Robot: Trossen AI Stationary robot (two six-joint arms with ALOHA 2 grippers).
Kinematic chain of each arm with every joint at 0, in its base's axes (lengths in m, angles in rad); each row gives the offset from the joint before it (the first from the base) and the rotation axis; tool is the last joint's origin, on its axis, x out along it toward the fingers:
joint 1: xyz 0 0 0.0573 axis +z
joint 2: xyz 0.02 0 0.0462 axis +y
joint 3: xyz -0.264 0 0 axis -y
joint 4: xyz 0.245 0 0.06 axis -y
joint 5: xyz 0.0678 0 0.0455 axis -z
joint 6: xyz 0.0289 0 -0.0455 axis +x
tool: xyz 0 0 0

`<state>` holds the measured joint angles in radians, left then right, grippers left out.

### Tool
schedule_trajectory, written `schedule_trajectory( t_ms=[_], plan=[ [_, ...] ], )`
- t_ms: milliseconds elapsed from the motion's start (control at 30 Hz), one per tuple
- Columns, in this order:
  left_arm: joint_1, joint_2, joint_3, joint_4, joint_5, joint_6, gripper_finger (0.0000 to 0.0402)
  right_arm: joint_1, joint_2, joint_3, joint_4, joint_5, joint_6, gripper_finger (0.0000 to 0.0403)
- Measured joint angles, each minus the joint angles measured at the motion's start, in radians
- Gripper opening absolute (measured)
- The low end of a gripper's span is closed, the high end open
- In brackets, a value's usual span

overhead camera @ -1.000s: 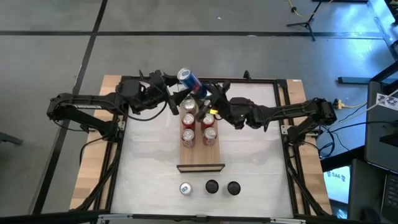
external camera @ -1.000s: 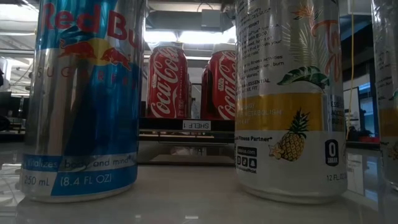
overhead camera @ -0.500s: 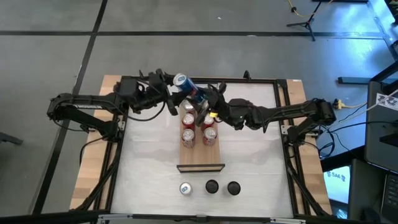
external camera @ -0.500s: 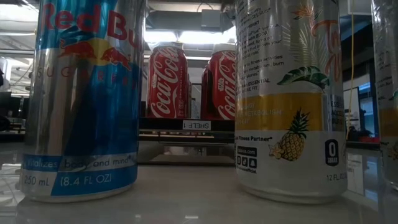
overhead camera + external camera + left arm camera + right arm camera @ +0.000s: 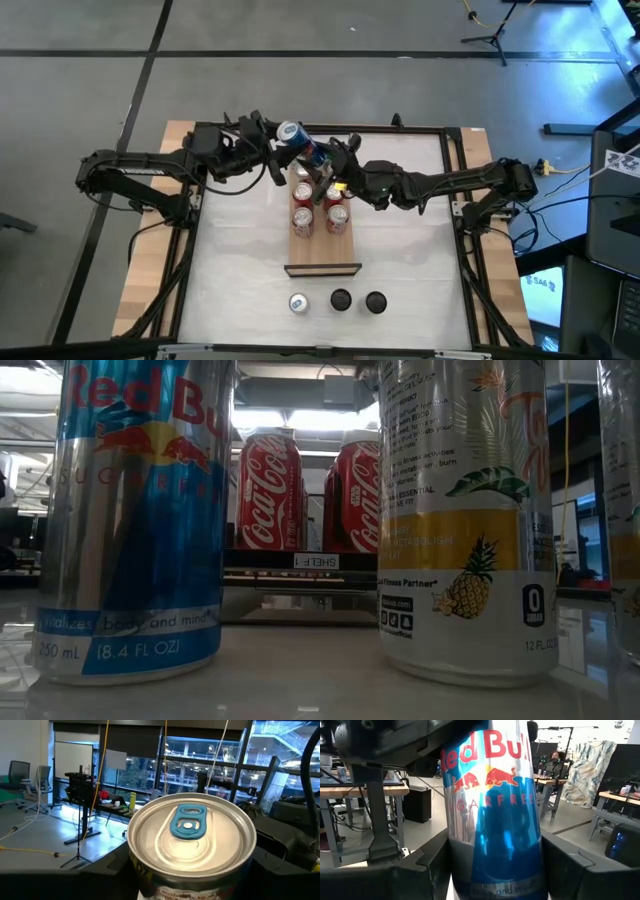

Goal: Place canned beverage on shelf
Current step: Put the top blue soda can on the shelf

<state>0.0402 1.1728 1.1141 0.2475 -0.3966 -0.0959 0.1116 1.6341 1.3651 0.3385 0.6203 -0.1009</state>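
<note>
A blue-and-silver Red Bull can (image 5: pixel 303 143) hangs tilted above the far end of the light-wood shelf (image 5: pixel 322 250), its top toward the table's left. My left gripper (image 5: pixel 275 142) is shut on the can's top end (image 5: pixel 192 827). My right gripper (image 5: pixel 324 165) is shut on its lower body (image 5: pixel 492 820). Several red Coca-Cola cans (image 5: pixel 302 217) stand upright on the shelf; the low view shows them (image 5: pixel 268 490) behind two near cans. My left gripper pinches the can just below its top rim (image 5: pixel 136 862) between its two fingers. It comes about level from the table's left, fingers along the can. The can is clear of the shelf. My right gripper pinches the can's lower body (image 5: pixel 455 870) between its two fingers. It comes about level from the table's right, fingers across the can. The can is lifted clear, tilted with its top toward the left gripper.
Three cans stand in a row near the table's near edge (image 5: pixel 298 303), (image 5: pixel 340 300), (image 5: pixel 375 301). In the low view a second Red Bull can (image 5: pixel 130 520) and a pineapple-print can (image 5: pixel 465 510) fill the foreground. Bare white tabletop (image 5: pixel 240 260) lies on both sides of the shelf.
The can's top end has swung down and toward the table's left, in between my left gripper's fingers, while its lower body has stayed in my right gripper. Both arms have otherwise kept their places.
</note>
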Motion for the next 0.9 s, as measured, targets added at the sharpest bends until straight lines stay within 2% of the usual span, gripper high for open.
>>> schedule_trajectory(
  t_ms=[900],
  plan=[
    [-0.003,0.002,0.0,-0.009,-0.004,0.002,0.0211,-0.001,-0.002,0.0,-0.033,-0.015,0.024,0.0241]
  ],
)
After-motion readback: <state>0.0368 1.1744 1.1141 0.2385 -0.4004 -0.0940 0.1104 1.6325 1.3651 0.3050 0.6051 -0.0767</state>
